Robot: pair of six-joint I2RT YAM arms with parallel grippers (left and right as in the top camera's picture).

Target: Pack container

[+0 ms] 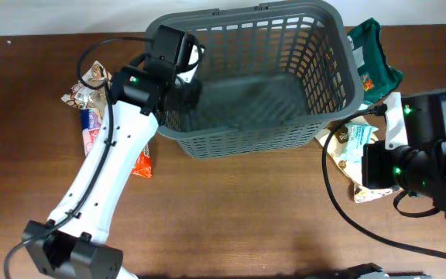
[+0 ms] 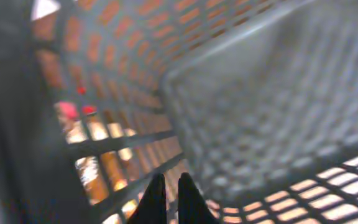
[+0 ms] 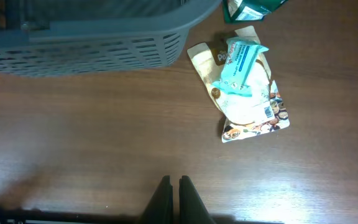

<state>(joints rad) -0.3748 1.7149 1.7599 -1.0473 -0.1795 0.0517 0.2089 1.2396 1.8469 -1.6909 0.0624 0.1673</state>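
Your right gripper [image 3: 174,182] sat nearer the snack packets [image 3: 247,87].
It was closed on nothing, packets ahead-right beside the grey basket [image 3: 104,46]; left gripper [image 2: 172,186], closed too, hung inside it.

The left wrist view is heavily blurred. The container [image 2: 272,112], close ahead of the left claw [image 2: 170,190], is soft all over, and warm light glows through its slots up and to the left of the claw. The claw's fingers show only as dark silhouettes. The right wrist view is sharp and evenly lit. The snack packets [image 3: 247,87] above and to the right of the right claw [image 3: 174,190] show crisp print, and a pale sheen lies on the table [image 3: 73,143] to its right. The overhead view is bright and soft, with only faint shadows.
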